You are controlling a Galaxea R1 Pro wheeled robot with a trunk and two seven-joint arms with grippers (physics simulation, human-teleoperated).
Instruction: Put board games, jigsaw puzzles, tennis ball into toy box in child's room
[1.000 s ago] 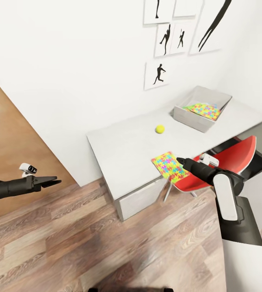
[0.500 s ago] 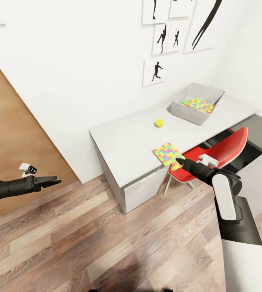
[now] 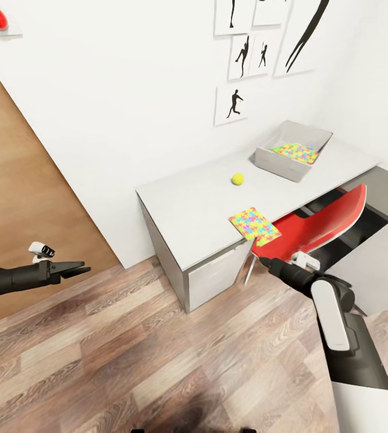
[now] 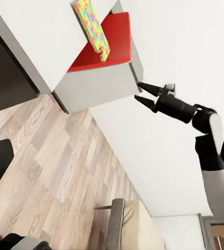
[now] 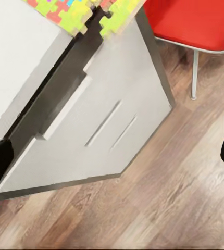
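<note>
— Puzzle [image 3: 254, 223] lies at the table [image 3: 187, 204] edge, overhanging, beside the red chair [image 3: 314, 228]. Where's the claw?
— Right gripper [image 3: 262, 260] hangs below that edge, fingers parted, empty. It should rise, pinch the overhang, then carry it to the box [image 3: 290, 157].

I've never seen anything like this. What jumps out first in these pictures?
Probably the bright jigsaw puzzle poking over the front edge of the white table, beside a red chair. Further back on the table sit a small yellow-green ball and a grey toy box holding another colourful puzzle. The robot's right pincer hangs open just below the table edge.
</note>
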